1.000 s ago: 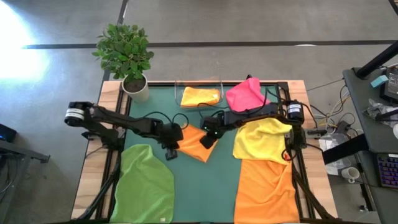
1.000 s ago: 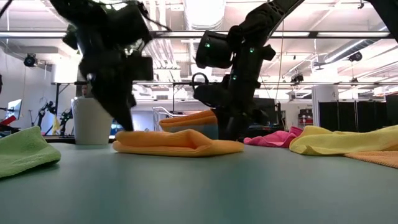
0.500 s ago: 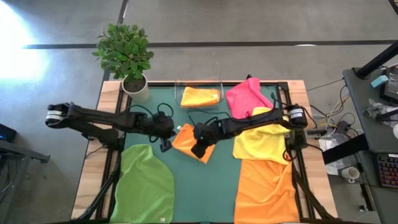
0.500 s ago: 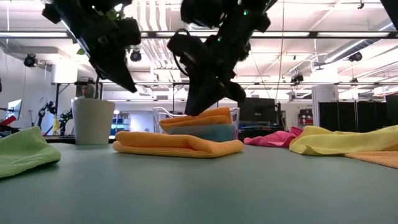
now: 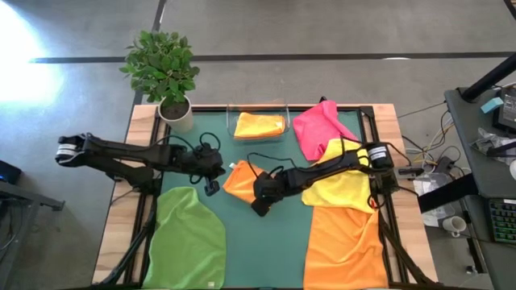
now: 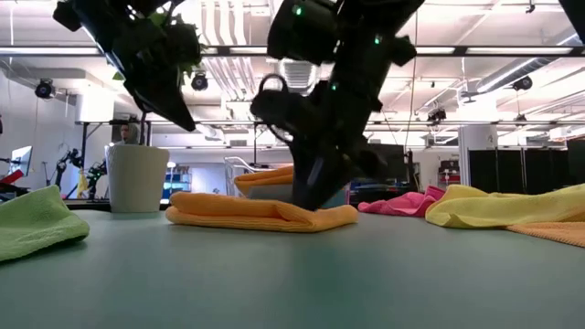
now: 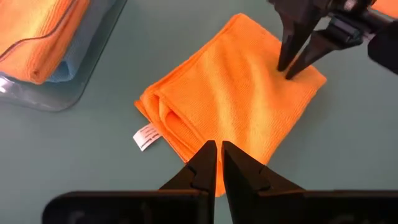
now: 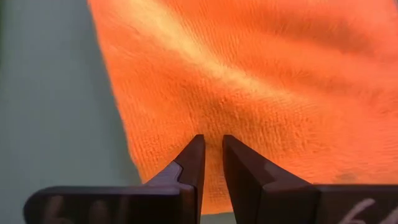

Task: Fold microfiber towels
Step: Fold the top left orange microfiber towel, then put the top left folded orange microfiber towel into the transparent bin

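green towel and big orange towel cut off at table's near edge; blue towel mostly hidden in tray

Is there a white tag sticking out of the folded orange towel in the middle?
Yes, a small white tag pokes from the folded orange towel's edge.

Two black jointed arms, looped black cables, silver-white joint caps with red mark; tapered dark fingers; green indicator lights.

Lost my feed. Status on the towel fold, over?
Left end effector shut, above the folded orange towel. Right end effector nearly shut, tips on the towel. Nothing in the way.
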Available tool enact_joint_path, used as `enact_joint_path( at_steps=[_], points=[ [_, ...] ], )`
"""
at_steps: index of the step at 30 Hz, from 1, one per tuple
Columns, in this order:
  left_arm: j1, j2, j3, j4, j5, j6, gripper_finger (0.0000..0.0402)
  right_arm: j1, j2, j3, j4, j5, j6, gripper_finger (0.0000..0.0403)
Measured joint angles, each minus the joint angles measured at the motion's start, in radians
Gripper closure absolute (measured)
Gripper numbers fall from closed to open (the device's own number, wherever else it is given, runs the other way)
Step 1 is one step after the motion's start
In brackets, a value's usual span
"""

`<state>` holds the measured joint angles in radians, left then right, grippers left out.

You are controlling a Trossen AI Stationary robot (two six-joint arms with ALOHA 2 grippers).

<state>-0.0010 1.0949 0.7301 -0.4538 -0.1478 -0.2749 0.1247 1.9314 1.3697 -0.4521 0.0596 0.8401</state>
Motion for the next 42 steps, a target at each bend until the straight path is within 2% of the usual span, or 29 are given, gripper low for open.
enact_joint_path(
  at_steps=[5, 10, 18, 24, 31, 35, 39, 42],
  points=[
    [0.0, 0.022, 0.0, 0.0, 0.001, 0.0, 0.0391, 0.011, 0.027, 0.002, -0.005, -0.058, 0.022, 0.0354],
    [0.0, 0.057, -0.001, 0.0, 0.035, 0.001, 0.0391, 0.016, 0.016, 0.004, -0.133, -0.066, 0.025, 0.0354],
    [0.0, 0.12, -0.001, -0.001, 0.153, 0.002, 0.0391, 0.016, -0.031, -0.002, -0.452, -0.053, -0.17, 0.0354],
    [0.0, 0.168, -0.001, 0.0, 0.188, 0.002, 0.0391, 0.037, -0.071, 0.012, -0.452, -0.023, -0.281, 0.0354],
    [0.0, 0.207, -0.001, 0.0, 0.188, 0.005, 0.0391, 0.101, -0.179, 0.024, -0.451, 0.079, -0.26, 0.0354],
    [0.0, 0.219, -0.001, 0.002, 0.19, 0.067, 0.0387, 0.154, -0.275, 0.021, -0.454, 0.2, -0.234, 0.0354],
    [0.0, 0.222, 0.006, -0.001, 0.187, 0.099, 0.0362, 0.203, -0.368, 0.017, -0.463, 0.34, -0.207, 0.0354],
    [0.0, 0.22, 0.008, -0.005, 0.152, 0.099, 0.0331, 0.234, -0.427, 0.008, -0.47, 0.398, -0.199, 0.0353]
  ],
)
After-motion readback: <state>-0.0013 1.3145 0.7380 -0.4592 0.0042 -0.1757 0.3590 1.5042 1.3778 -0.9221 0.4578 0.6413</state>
